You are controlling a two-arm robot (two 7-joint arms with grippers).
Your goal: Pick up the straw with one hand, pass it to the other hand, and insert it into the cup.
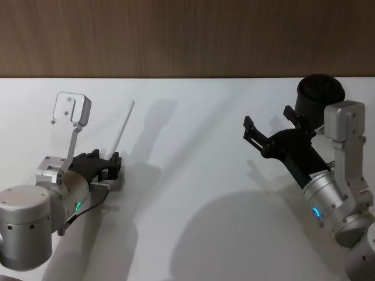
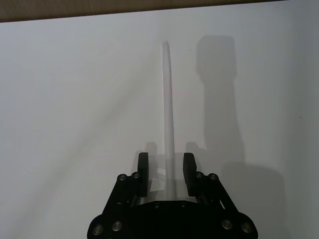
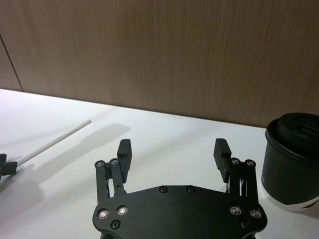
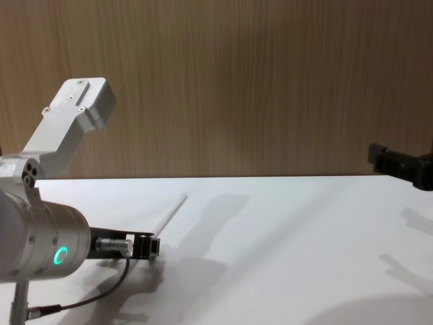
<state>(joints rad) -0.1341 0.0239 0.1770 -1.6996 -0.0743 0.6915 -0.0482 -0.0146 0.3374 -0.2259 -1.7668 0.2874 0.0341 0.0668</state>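
On the left, the left gripper sits low over the white table. Its two fingers are spread apart, one on each side of the straw, and are not squeezing it yet. The straw lies flat on the table, with its near end between those fingers and its far end pointing toward the wooden wall. I think the straw is very light, thin and smooth, so it could roll or slip away, and a hard squeeze could squash it. A good place to hold it looks like near this end, so the long part sticks out for the other gripper to take. Further right, the right gripper hangs in the air, well apart from the straw, with its fingers wide apart and nothing in them. Just behind it stands the black cup. Its top is dark, and I cannot tell what is inside.
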